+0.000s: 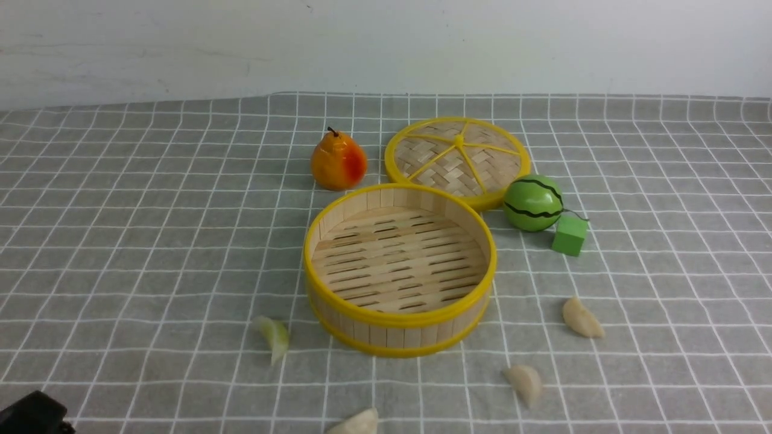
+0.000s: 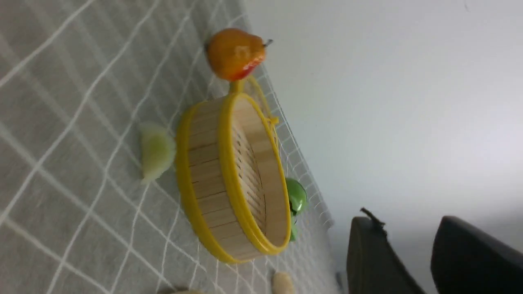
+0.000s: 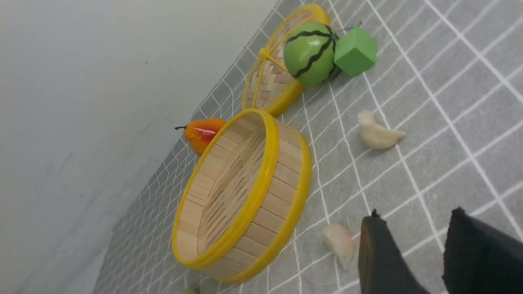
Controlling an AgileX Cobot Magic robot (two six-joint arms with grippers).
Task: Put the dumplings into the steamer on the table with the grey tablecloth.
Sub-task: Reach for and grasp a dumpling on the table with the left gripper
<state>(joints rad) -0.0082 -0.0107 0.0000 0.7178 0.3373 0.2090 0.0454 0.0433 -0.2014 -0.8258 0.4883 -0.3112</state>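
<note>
The desk [image 1: 120, 241] is covered in a grey tablecloth [image 1: 663, 181] with a white grid. The round bamboo steamer with yellow rims [image 1: 398, 334] sits upright around mid-desk, with nothing in it. Its flat woven lid [image 1: 457, 158] lies behind it toward the far edge, touching the rim. An orange pear [image 1: 338, 163], a green striped melon ball [image 1: 533, 203] and a little green cube [image 1: 569, 235] sit back there too.

The left hand [image 2: 404, 220] has its fingers apart with nothing between them, and same deal for the right hand [image 3: 414, 214].

All four small crescent dumplings are out on the cloth. The pale green one [image 1: 274, 337] is just off the steamer's left side. The three cream-white ones [image 1: 582, 317] [image 1: 523, 384] [image 1: 356, 423] lie between the steamer and the near edge, mostly to the right.

Looks to me like the first pick hasn't started. I'd send the left hand for the green one and the right for the nearest white. Come straight down, pinch across the fat middle rather than end to end, lift clear of the rim, and let go low so it doesn't bounce out.
</note>
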